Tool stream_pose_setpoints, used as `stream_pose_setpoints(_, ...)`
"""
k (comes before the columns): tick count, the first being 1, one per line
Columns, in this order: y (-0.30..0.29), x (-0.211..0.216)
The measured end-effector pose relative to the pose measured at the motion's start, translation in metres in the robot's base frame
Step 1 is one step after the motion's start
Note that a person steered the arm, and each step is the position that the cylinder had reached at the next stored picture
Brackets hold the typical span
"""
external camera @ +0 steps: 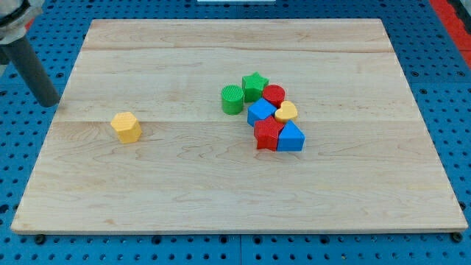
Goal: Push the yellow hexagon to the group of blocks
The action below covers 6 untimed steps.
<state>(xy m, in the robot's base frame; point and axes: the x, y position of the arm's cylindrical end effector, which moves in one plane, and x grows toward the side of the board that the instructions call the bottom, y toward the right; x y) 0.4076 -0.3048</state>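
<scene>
The yellow hexagon [126,126] lies alone on the wooden board [184,191], left of centre. The group of blocks sits right of centre: a green cylinder [232,99], a green star [255,86], a red cylinder [274,95], a blue block [261,112], a yellow heart [286,112], a red star [266,135] and a blue block [291,138]. They touch one another in a tight cluster. My tip [48,101] is at the board's left edge, up and left of the yellow hexagon, well apart from it.
The board rests on a blue perforated table [22,177]. The dark rod comes down from the view's top left corner.
</scene>
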Motion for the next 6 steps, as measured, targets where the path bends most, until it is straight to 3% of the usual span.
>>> stream_pose_setpoints(1,0.022,0.033)
stream_pose_setpoints(2,0.084,0.055)
stream_pose_setpoints(3,0.192,0.055)
stream_pose_setpoints(4,0.255,0.055)
stream_pose_setpoints(6,0.213,0.098)
